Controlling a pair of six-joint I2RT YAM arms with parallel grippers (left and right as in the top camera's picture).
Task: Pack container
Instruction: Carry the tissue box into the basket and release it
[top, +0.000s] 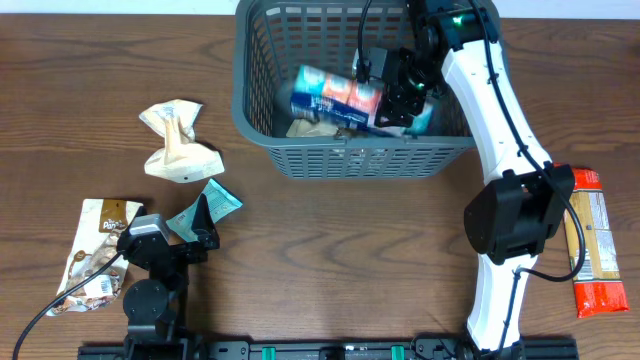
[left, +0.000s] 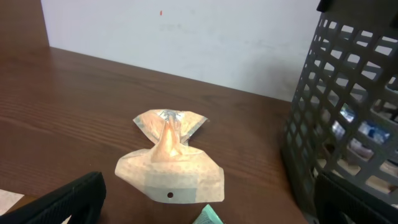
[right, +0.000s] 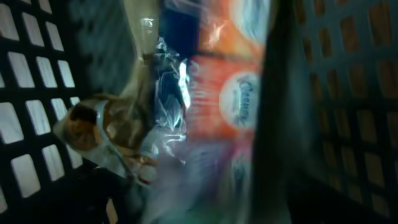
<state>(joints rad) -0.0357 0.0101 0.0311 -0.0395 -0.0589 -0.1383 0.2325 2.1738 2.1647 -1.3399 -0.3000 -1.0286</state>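
Overhead, right claw (top: 398, 102) sits inside container (top: 243, 75), near its front-right corner.

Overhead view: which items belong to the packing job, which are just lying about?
Job: dark grey slotted plastic basket; blue-orange plastic-wrapped pack inside it, at right gripper.
Lying on table, probably next: crumpled beige packet; small teal packet; white-brown snack bag; long red-orange packet.

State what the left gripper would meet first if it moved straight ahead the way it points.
Probably the teal packet, which lies just ahead of the open left gripper. Beyond it lies the crumpled tan packet. Depth at the frame's bottom edge is uncertain.
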